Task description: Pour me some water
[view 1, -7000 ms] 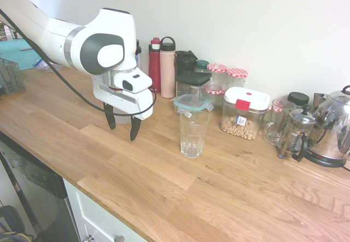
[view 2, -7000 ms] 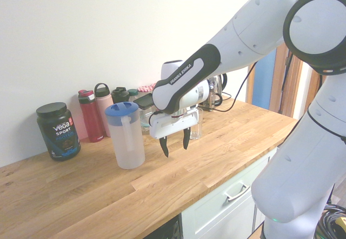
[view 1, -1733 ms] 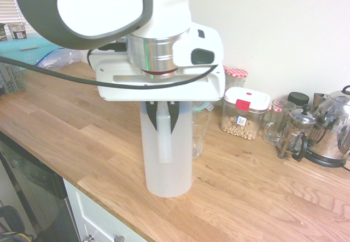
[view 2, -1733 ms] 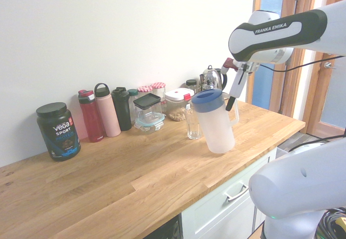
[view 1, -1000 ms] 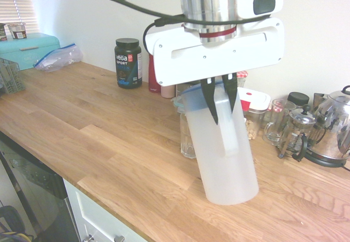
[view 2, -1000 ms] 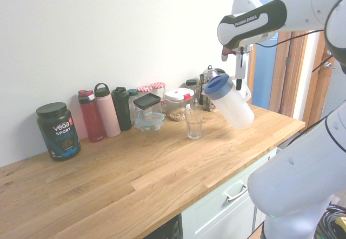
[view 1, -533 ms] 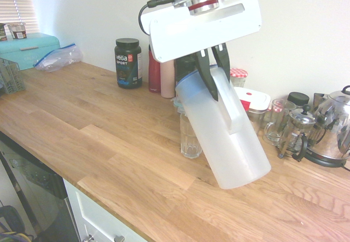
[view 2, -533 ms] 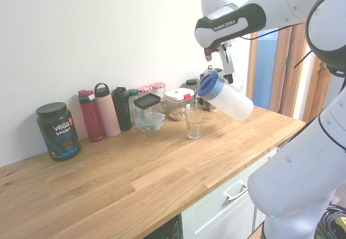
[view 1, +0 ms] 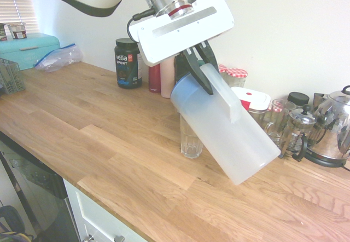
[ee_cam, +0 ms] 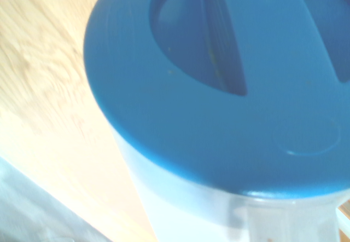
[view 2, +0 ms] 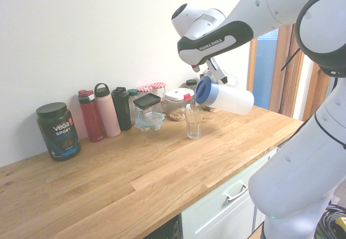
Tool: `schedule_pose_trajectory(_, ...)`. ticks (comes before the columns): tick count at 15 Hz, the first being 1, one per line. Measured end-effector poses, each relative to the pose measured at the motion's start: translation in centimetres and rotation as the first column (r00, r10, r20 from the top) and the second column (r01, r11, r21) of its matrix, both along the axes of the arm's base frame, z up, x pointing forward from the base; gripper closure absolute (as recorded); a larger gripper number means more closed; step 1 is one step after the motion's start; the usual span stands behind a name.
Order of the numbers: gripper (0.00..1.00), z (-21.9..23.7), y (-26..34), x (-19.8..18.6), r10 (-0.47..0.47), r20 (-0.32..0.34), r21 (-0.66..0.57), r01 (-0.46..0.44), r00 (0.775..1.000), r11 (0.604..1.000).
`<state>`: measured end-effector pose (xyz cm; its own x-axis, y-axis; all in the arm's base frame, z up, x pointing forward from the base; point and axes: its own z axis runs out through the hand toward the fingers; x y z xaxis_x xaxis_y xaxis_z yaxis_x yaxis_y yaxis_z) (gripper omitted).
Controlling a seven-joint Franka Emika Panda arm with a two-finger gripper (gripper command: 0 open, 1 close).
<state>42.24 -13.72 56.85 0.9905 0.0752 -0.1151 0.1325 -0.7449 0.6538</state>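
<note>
The risk I see from here is a spill: the jug (view 2: 224, 98) is tipped steeply with its blue lid (view 2: 203, 91) just above the glass (view 2: 193, 123), and if the spout sits slightly off the narrow rim, or the lid lets go a sudden gush, the water ends up on the counter (view 2: 140, 174); no stream shows yet, and the water itself is hidden behind the frosted wall. The grip could also slip, since the gripper (view 1: 198, 61) pinches only the smooth flat handle (view 1: 221, 92) with its jaws slightly apart. Going left to right in the second exterior view: a squat black tub (view 2: 58, 130) with a printed label, 2 matte bottles, red (view 2: 91, 116) and pink (view 2: 107, 111), both slim cylinders, then the ribbed clear glass, then the tall frosted plastic jug, slightly tapered. The counter is oiled wood with long grain.
</note>
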Motion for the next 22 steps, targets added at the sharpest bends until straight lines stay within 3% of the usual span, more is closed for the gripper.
schedule_pose_trajectory(7, 1.00, -2.6, 2.0, 2.8, -0.003, -0.066, -0.130, -0.006, 0.998, 0.991)
schedule_pose_trajectory(12, 1.00, -2.5, 2.1, 2.6, -0.013, -0.061, -0.126, 0.005, 0.998, 0.992)
schedule_pose_trajectory(17, 1.00, 2.1, -2.3, -1.2, -0.039, 0.078, 0.148, 0.027, 0.996, 0.989)
schedule_pose_trajectory(19, 1.00, 3.5, -6.1, -3.8, -0.053, 0.126, 0.268, 0.017, 0.991, 0.963)
schedule_pose_trajectory(22, 1.00, 3.6, -10.4, -6.2, -0.071, 0.191, 0.450, -0.023, 0.979, 0.893)
